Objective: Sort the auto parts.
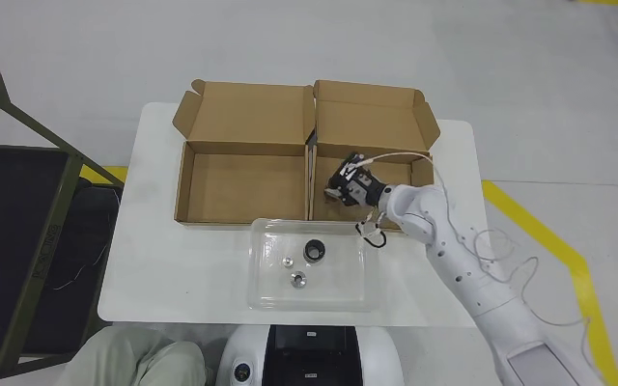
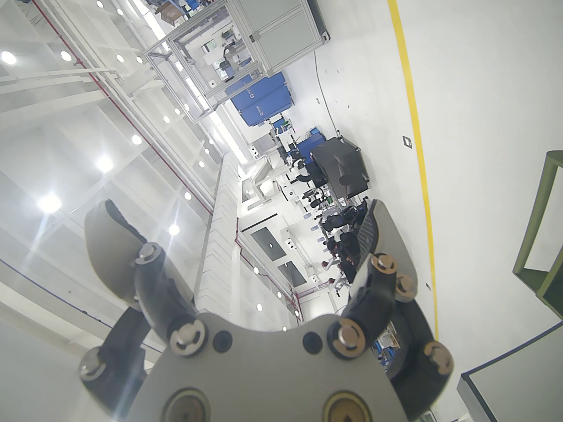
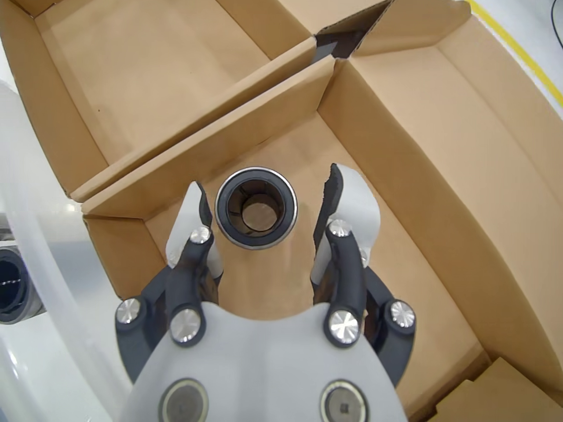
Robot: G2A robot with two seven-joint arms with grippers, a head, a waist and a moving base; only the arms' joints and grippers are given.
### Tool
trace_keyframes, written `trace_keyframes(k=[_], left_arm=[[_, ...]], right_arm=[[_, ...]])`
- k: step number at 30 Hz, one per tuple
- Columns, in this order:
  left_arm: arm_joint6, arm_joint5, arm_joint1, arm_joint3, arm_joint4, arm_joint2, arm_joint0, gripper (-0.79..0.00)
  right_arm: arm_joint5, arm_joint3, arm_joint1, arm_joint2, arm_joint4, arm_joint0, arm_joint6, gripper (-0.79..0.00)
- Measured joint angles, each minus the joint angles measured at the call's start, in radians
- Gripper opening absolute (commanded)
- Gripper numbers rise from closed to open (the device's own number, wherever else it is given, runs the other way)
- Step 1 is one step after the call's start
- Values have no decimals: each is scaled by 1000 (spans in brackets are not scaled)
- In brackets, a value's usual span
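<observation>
Right gripper (image 3: 266,177) wide open; between its fingers, a hollow black cylindrical bearing (image 3: 228,221), steel-rimmed, on brown cardboard box (image 3: 440,155) floor.

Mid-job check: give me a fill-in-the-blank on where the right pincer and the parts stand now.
1. The right pincer stands ___, the black ring between its fingers.
2. That ring lies inside a cardboard ___.
3. The clear tray holds ___ parts.
Missing: open; box; three.

I've got the bushing (image 3: 256,207) in the right box (image 3: 440,142), the left box (image 1: 246,188) beside it, and the plastic tray (image 1: 261,289) in front of both.
</observation>
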Motion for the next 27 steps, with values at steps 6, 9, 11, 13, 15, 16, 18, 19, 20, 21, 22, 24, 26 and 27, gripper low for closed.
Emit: trace_keyframes(k=[6,9,11,13,15,16,18,19,20,21,22,24,26,27], left_arm=[[0,0,0,0,0,0,0,0],[0,0,0,0,0,0,0,0],[0,0,0,0,0,0,0,0],[0,0,0,0,0,0,0,0],[0,0,0,0,0,0,0,0],[0,0,0,0,0,0,0,0],[0,0,0,0,0,0,0,0],[0,0,0,0,0,0,0,0],[0,0,0,0,0,0,0,0],[0,0,0,0,0,0,0,0],[0,0,0,0,0,0,0,0],[0,0,0,0,0,0,0,0],[0,0,0,0,0,0,0,0],[0,0,0,0,0,0,0,0]], right_arm=[[-31,-106,12,26,-26,-32,-2,-222],[-59,-170,19,37,-38,-58,-4,-225],[-82,-221,25,43,-50,-81,2,-234],[-105,-271,32,49,-62,-105,13,-231],[-130,-313,36,53,-65,-127,16,-231],[-145,-331,39,55,-66,-137,14,-228],[-182,-372,45,54,-78,-157,16,-219],[-207,-391,47,50,-90,-163,16,-219],[-238,-414,50,44,-105,-171,16,-215],[-257,-428,52,39,-115,-177,17,-212],[-274,-440,54,34,-124,-183,20,-215],[-303,-465,57,24,-137,-196,27,-225],[-329,-484,60,14,-144,-207,34,-240],[-338,-491,62,11,-147,-211,38,-240]])
